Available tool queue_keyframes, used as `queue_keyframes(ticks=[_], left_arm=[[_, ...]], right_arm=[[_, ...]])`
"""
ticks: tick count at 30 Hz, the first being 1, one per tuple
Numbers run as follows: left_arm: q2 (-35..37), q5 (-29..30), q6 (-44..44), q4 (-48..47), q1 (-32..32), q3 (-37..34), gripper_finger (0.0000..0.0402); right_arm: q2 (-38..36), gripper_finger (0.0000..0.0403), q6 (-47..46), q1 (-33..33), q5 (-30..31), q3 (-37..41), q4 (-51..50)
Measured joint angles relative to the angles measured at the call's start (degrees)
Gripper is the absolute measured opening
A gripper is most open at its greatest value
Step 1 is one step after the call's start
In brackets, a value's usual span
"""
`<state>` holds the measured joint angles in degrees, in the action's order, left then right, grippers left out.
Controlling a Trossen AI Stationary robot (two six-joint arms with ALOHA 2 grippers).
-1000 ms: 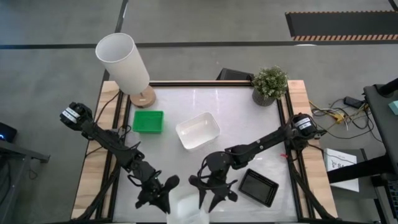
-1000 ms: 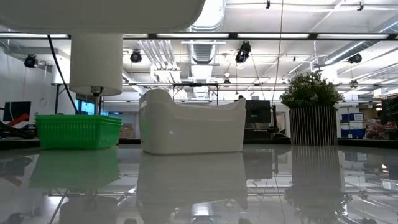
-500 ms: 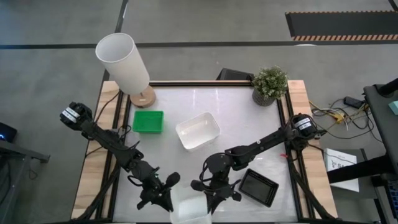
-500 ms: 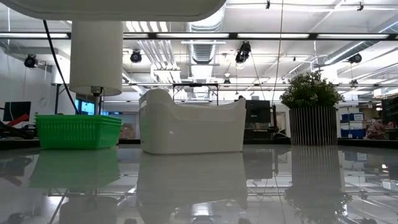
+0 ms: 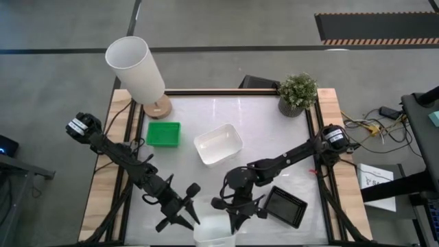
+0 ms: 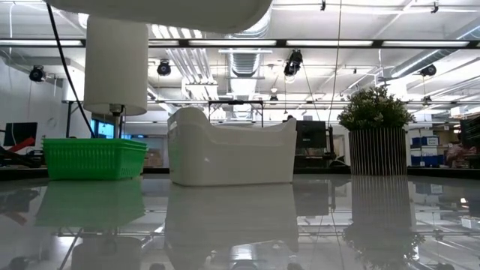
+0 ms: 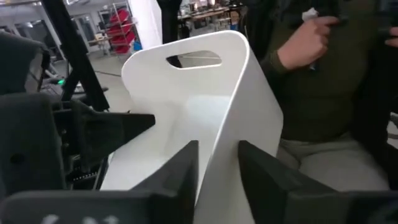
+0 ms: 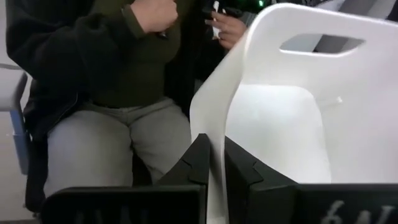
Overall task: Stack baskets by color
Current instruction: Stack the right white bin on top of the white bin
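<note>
1. Two arms met at the near edge of the counter (image 5: 274, 147), both at one white basket (image 5: 214, 233) that hung at that edge.
2. At the far left corner stood a tall white lampshade (image 5: 135, 67) on a wooden base, and just beside it lay the green basket (image 5: 163, 134), flat on the counter.
3. Nearer the front, the left claw (image 5: 186, 214) sat at the left wall of the edge basket; the left wrist view showed its fingers (image 7: 180, 171) spread apart on either side of that wall, released and not pinching it.
4. Near the middle of the counter lay a second white basket (image 5: 218, 144), turned at a slant and well apart from the arms.
5. The right claw (image 5: 233, 218) was clenched on the right wall of the edge basket, its fingers (image 8: 199, 158) pressed to the thin plastic.
6. To the right of that claw lay the black basket (image 5: 285, 206), tilted, under the right forearm.
7. At the far right corner stood a potted plant (image 5: 297, 93).
8. A seated person in a dark top (image 8: 118, 56) showed beyond the edge basket in both wrist views.
</note>
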<state>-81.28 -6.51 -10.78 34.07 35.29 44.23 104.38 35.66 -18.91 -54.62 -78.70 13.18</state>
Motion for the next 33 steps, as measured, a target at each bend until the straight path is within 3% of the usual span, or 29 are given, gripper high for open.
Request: queue_keyframes(ticks=[6, 10, 14, 17, 24, 26, 29, 33], left_arm=[[2.5, 1.1, 0.1, -4.6, -0.1, 0.0, 0.0152], [7.9, 4.3, 3.2, -16.0, -0.2, 0.0, 0.0167], [13.6, 12.3, 7.2, -25.9, -0.2, -0.2, 0.0168], [17.3, 21.4, 7.6, -28.6, -0.1, -1.4, 0.0169], [23.8, 49.0, 9.3, -28.9, 0.0, -4.7, 0.0169], [24.8, 54.4, 10.6, -28.8, 0.0, -5.5, 0.0169], [25.7, 60.2, 12.0, -27.8, 0.0, -7.1, 0.0169], [26.2, 66.6, 11.9, -27.5, 0.0, -7.9, 0.0169]], right_arm=[[-2.3, 0.0011, 1.5, 1.5, 4.0, 0.0, -8.7], [-5.7, 0.0011, 5.1, 1.7, 14.5, -0.1, -19.3], [-9.0, 0.0012, 6.0, 1.8, 26.9, -0.2, -29.2], [-10.5, 0.0012, 4.1, 1.7, 40.0, -0.1, -35.1], [-13.4, 0.0010, -0.1, 2.0, 81.5, -0.2, -43.5], [-13.5, 0.0009, -0.3, 2.7, 88.6, -0.1, -44.2], [-13.1, 0.0008, -1.3, 5.0, 87.7, -0.7, -45.3], [-10.2, 0.0008, -5.4, 8.5, 74.9, -5.3, -51.3]])
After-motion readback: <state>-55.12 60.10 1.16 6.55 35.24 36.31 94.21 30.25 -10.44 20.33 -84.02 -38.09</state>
